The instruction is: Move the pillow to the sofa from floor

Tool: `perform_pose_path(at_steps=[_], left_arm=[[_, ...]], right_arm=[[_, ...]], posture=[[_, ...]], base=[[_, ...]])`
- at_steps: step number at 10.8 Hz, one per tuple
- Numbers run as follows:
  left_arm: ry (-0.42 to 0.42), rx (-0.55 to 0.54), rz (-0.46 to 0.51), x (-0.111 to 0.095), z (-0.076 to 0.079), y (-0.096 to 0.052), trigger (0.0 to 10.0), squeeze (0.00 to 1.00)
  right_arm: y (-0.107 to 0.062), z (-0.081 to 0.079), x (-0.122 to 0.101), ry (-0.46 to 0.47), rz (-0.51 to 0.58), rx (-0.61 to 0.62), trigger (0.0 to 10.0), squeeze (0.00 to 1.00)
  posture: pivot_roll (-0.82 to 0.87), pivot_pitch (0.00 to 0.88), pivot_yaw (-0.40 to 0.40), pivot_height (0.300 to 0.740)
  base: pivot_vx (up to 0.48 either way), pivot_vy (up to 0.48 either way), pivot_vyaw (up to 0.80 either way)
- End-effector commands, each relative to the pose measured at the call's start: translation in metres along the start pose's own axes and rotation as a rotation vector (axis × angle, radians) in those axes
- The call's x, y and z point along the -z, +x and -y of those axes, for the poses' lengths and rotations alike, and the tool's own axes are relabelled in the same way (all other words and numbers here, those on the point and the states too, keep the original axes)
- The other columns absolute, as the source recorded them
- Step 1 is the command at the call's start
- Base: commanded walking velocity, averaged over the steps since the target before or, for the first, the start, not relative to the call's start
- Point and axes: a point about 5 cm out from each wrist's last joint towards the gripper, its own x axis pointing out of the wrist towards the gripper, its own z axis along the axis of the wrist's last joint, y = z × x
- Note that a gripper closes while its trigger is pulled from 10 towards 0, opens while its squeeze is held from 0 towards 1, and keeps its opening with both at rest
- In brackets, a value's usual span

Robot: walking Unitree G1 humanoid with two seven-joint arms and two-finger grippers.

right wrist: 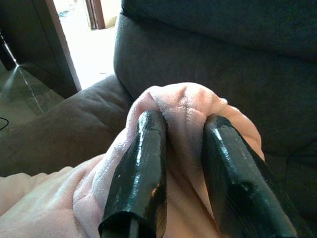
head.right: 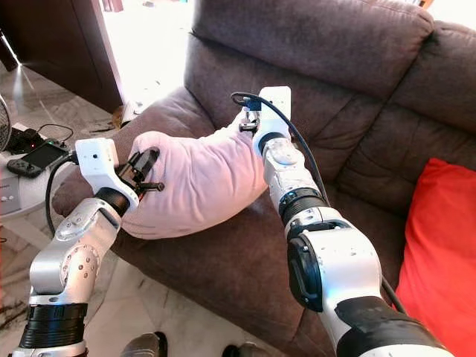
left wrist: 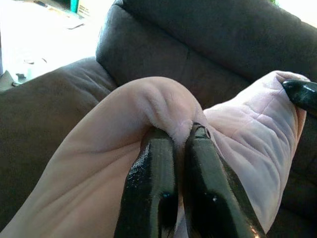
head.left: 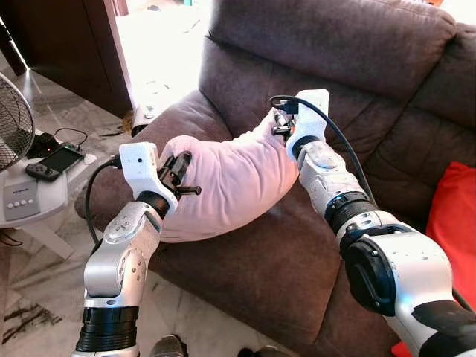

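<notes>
pillow (head.left: 223, 182) is off the floor and over the sofa (head.left: 372, 141) now, slung between both arms above the seat next to the armrest (head.left: 175, 123). can't tell for sure if its underside is touching the cushion or hanging just clear; it sags low near the left arm, so probably resting in part.

left gripper (left wrist: 181, 144) is pinched tight on a fold at the pillow's near end, fingers almost touching with a ridge of fabric squeezed between them. right gripper (right wrist: 185, 136) is clamped on a bunched corner at the far end, by the backrest, fingers held wider by a thicker wad of cloth.

progress, as i read it: pick-up and carry are done, pillow is at the target. left to do: lower it fully onto the seat, let go with both, pull the arms back. it's soft and floppy, so it should slump where dropped. the near end sits close to the armrest edge and could roll off toward the floor if released too far out.

red cushion (head.right: 439, 238) sits at the other end of the sofa, well apart, no conflict.
</notes>
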Motion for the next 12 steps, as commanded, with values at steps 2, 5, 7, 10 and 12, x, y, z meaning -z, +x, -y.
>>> perform_pose_path(at_steps=[2, 5, 7, 10, 12], left_arm=[[-0.009, 0.099, 0.046, -0.01, 0.022, 0.003, 10.0, 0.0], [-0.015, 0.097, 0.045, -0.009, 0.021, 0.003, 10.0, 0.0], [-0.017, 0.105, 0.041, -0.008, 0.023, 0.003, 10.0, 0.0], [-0.017, 0.06, 0.033, -0.005, 0.019, 0.007, 10.0, 0.0], [-0.079, -0.255, 0.045, -0.003, -0.016, 0.034, 10.0, 0.0]], right_arm=[[0.003, -0.01, -0.017, -0.004, 0.062, -0.039, 10.0, 1.0], [0.003, -0.007, -0.022, 0.019, 0.082, -0.016, 10.0, 1.0], [0.003, -0.001, -0.026, 0.037, 0.099, 0.026, 10.0, 1.0], [0.001, 0.021, -0.035, 0.07, 0.146, 0.146, 10.0, 0.0], [-0.007, 0.042, -0.019, 0.074, 0.17, 0.215, 10.0, 0.0]], posture=[[0.2, 0.134, -0.132, 0.74], [0.2, 0.131, -0.13, 0.74], [0.2, 0.131, -0.13, 0.74], [0.19, 0.13, -0.124, 0.74], [0.18, 0.127, -0.116, 0.74]], base=[[0.0, 0.0, 0.0], [0.0, 0.0, 0.0], [0.0, 0.0, 0.0], [0.0, 0.0, 0.0], [0.0, 0.0, 0.0]])
